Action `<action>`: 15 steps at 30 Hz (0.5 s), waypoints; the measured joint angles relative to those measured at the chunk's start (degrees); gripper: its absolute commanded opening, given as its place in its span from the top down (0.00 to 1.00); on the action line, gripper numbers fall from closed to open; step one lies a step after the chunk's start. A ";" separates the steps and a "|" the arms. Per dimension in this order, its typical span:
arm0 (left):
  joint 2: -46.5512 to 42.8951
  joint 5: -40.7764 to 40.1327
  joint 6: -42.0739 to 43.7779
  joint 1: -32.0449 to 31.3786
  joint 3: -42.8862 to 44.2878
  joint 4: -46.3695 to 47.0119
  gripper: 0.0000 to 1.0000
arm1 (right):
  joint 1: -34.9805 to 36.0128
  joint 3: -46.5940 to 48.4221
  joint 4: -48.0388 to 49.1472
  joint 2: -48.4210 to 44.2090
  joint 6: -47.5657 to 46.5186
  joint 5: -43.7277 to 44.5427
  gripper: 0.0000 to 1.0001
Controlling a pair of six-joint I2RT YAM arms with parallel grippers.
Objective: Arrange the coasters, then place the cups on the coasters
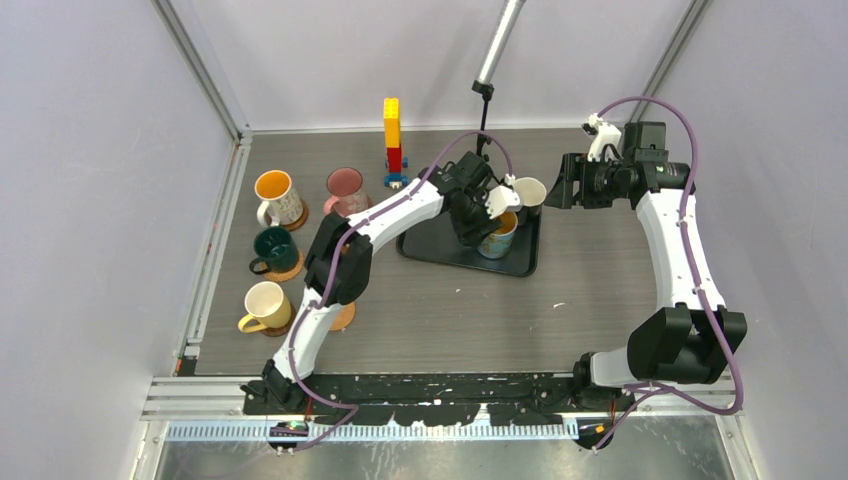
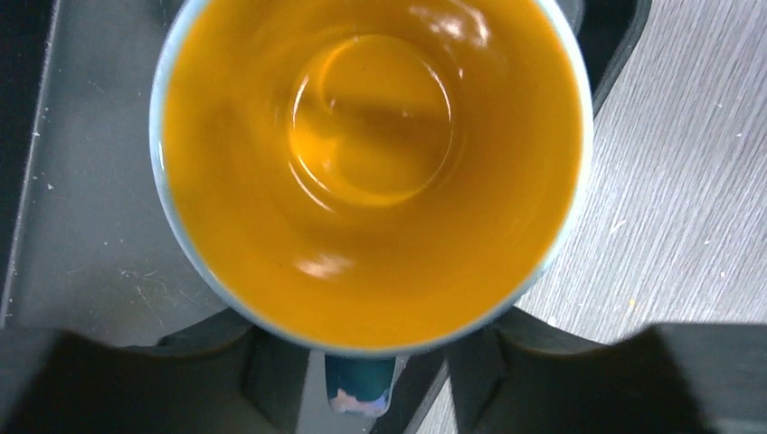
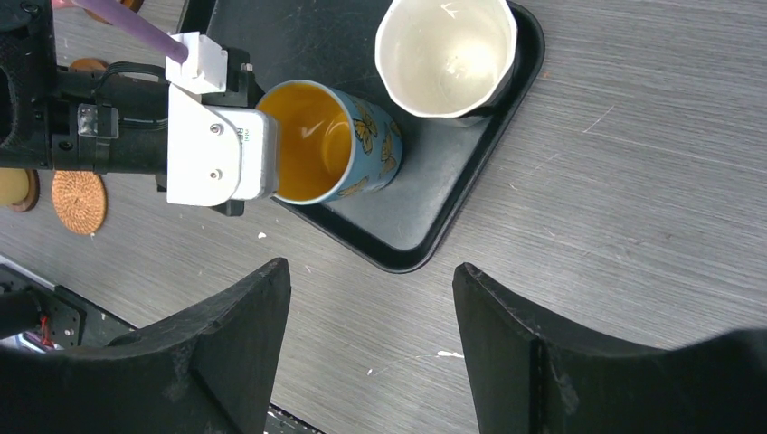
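Note:
The blue cup with an orange inside [image 1: 500, 238] [image 2: 371, 163] [image 3: 335, 145] stands on the black tray [image 1: 440, 245] [image 3: 425, 208]. My left gripper [image 1: 490, 222] [image 2: 375, 362] reaches down over its left side. Its jaws straddle the cup's handle [image 2: 360, 375], with a gap still showing on the right. A black cup with a white inside [image 1: 528, 192] [image 3: 445, 54] stands behind it on the tray. To the tray's right my right gripper [image 1: 560, 185] [image 3: 371, 289] hangs open over bare table. A woven tan coaster [image 3: 79, 201] and a brown coaster [image 1: 343, 316] lie bare.
At the left, the orange-lined white cup [image 1: 275, 195], the pink cup [image 1: 345, 188], the teal cup [image 1: 273, 250] and the cream cup [image 1: 265, 305] each sit on a coaster. A toy brick tower [image 1: 392, 140] stands at the back. Walls close in both sides.

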 measured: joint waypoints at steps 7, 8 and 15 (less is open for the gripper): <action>0.00 -0.02 0.00 -0.02 -0.15 0.59 0.97 | -0.39 -0.13 0.02 0.00 -0.02 -0.35 0.29; -0.11 -0.04 0.07 -0.04 -0.37 0.87 1.00 | -0.39 -0.20 0.00 0.00 -0.02 -0.37 0.29; -3.56 -0.02 -2.23 0.70 -6.14 3.91 1.00 | -0.39 -0.35 0.59 0.00 0.33 -0.44 0.29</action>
